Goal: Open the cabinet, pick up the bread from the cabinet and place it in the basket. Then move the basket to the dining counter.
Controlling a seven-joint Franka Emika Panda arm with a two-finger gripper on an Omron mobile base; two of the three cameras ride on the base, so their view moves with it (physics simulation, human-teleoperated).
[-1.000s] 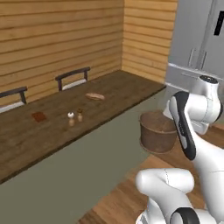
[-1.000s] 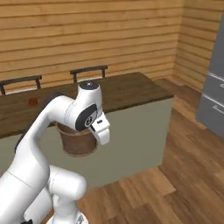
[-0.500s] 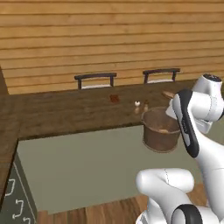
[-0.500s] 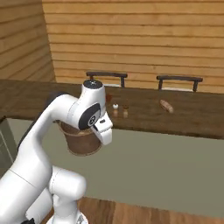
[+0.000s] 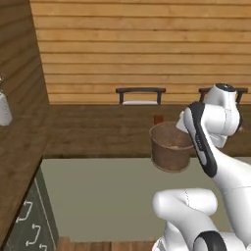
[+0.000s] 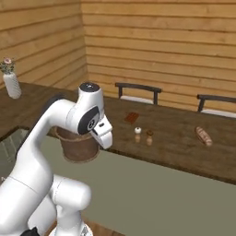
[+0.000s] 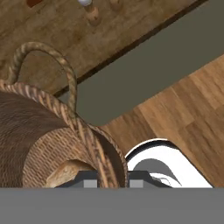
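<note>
I saw the jaws (image 7: 113,179) clamped on the rim of the basket (image 5: 169,146) — one tip inside the weave, one outside. The basket hung off the arm, clear of the floor, in front of the bench's (image 6: 175,138) near edge and its grey-green base. The bread (image 7: 65,171) lay inside it, a tan lump against the wall. On the bench stood two small shakers (image 6: 143,136), a flat loaf (image 6: 203,136) further right — chairs (image 5: 140,94) behind.
</note>
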